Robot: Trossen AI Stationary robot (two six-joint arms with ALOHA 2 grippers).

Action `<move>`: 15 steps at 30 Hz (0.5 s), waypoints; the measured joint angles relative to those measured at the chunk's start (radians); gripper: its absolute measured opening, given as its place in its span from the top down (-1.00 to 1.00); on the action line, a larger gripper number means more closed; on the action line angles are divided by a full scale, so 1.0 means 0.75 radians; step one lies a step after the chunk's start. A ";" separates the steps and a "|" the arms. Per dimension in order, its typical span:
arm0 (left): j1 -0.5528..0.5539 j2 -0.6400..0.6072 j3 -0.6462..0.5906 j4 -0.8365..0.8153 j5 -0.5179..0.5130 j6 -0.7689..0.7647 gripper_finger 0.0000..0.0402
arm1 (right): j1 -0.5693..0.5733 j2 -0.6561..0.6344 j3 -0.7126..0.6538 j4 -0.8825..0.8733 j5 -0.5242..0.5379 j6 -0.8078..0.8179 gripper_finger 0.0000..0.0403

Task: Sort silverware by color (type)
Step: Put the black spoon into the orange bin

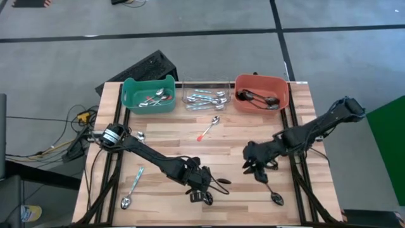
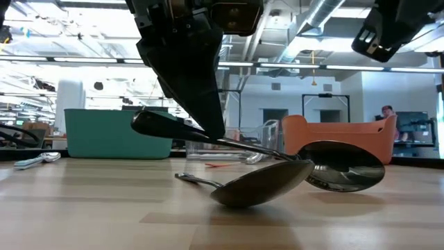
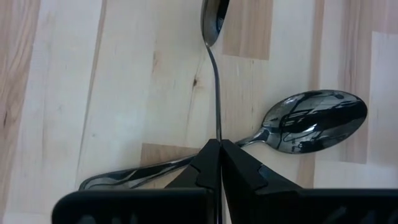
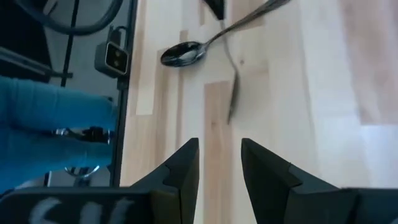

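- The left gripper [image 1: 204, 187], low over the table's [image 1: 171, 136] near edge, is clamped on a dark spoon's [image 3: 217, 93] thin handle; a second spoon [image 3: 314, 120] lies at its 5 o'clock.
- The right gripper [image 1: 258, 171] hovers with fingers parted and empty, a dark spoon [image 1: 273, 194] lying at its 5 o'clock.
- The teal bin [image 1: 149, 95], clear bin [image 1: 205, 96] and orange bin [image 1: 261, 92] hold sorted spoons along the far edge.

Three bins [image 1: 202, 95] line the far edge; the mid surface [image 1: 177, 136] lies bare except an orange-handled spoon [image 1: 209, 128].
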 joint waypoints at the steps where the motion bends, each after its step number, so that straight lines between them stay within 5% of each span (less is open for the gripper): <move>1: 0.000 0.000 0.000 0.000 0.000 0.000 1.00 | 0.009 0.027 0.000 0.021 -0.001 -0.004 0.30; 15: 0.000 0.001 0.000 -0.003 0.002 -0.001 1.00 | 0.117 0.290 0.000 0.187 -0.052 0.259 0.30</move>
